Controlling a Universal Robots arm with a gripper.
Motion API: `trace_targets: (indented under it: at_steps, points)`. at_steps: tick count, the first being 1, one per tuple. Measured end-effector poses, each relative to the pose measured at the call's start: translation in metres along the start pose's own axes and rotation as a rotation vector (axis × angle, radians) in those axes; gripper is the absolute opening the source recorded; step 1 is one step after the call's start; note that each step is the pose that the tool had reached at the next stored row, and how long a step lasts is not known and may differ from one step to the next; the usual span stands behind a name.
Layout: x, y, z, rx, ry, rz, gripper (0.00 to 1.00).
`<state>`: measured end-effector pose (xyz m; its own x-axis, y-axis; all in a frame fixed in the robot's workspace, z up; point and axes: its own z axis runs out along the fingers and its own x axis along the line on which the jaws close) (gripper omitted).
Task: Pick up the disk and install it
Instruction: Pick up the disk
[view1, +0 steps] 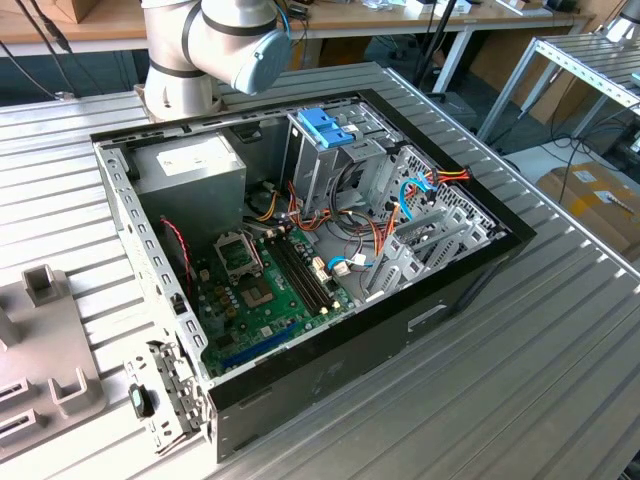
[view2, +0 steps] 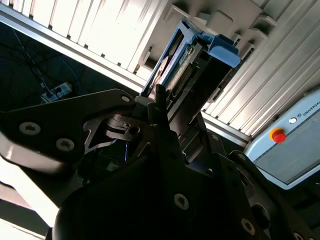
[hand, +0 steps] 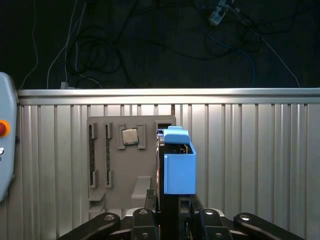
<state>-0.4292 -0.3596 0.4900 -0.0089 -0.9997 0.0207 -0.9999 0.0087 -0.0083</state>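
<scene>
In both wrist views my gripper (hand: 172, 216) is shut on the disk (hand: 178, 162), which I see edge-on, standing up between the fingers. Its light-blue carrier rail (view2: 222, 49) caps the far end, and its dark connector edge (view2: 184, 75) faces the second wrist view. The disk hangs over the grey parts fixture (hand: 112, 170) on the ribbed metal table. In the exterior view the open computer case (view1: 300, 250) lies on the table. Its metal drive cage (view1: 320, 160) stands at the back of the case, with a blue latch (view1: 325, 125) on top.
A small square chip (hand: 130, 136) sits in the fixture. A pendant with a red button (view2: 278, 135) lies beside it. The arm's base (view1: 200, 50) stands behind the case. Cables (view1: 420, 185) and a motherboard (view1: 265, 290) fill the case floor. The fixture (view1: 45, 350) is at the exterior view's left.
</scene>
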Motion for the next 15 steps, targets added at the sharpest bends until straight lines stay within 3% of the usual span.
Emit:
trace_targets:
  at_steps: [8, 15]
  points:
    - [-0.0001, -0.0004, -0.0003, 0.0001, 0.0000, 0.000, 0.35]
    - [0.0000, -0.0048, -0.0003, 0.0000, 0.0000, 0.000, 0.35]
